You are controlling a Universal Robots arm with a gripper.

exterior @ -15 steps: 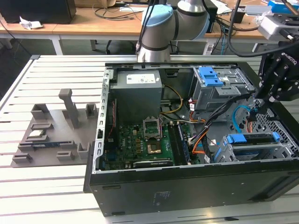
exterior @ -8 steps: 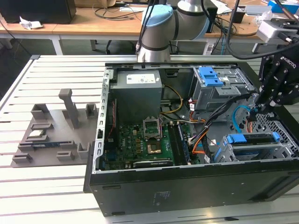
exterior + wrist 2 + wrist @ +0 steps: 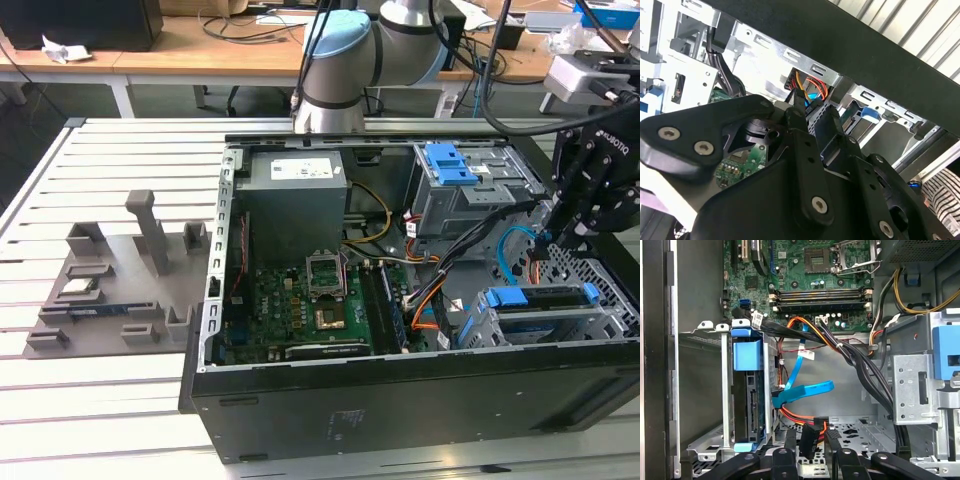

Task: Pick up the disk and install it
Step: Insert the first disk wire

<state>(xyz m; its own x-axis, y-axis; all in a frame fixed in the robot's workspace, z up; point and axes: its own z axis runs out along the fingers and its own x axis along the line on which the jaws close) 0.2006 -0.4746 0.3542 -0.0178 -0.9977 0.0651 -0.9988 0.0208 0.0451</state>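
One white slatted metal surface (image 3: 100, 400) carried a black steel computer case (image 3: 400, 410) lying open on its side, with a green motherboard (image 3: 300, 310) at its middle. At the near corner on the exterior view's right stood a silver sheet-metal drive cage (image 3: 590, 325). The disk (image 3: 540, 298), a flat drive framed by blue plastic rails, sat slotted in that cage rather than loose on the surface; in the first wrist view its dark edge and blue rail (image 3: 747, 400) showed between the cage walls, seemingly pushed home.

The black pincer (image 3: 548, 245) hung well above the case floor beside the cage. In both wrist views its fingers (image 3: 832, 445) appeared open around a small black cable plug (image 3: 807, 440) trailing orange and red wires (image 3: 800, 417).

Several risks followed from this. The plug sat well apart from the disk's port side, and a light-blue flat ribbon cable (image 3: 802, 390) lay across the gap, so it could snag or be dragged along. The fingers had yet to close; the plug might twist in the fingers and meet the port askew, bending contacts. The short wires could pull taut and tug the plug loose. The cage wall stood near enough to catch a finger.
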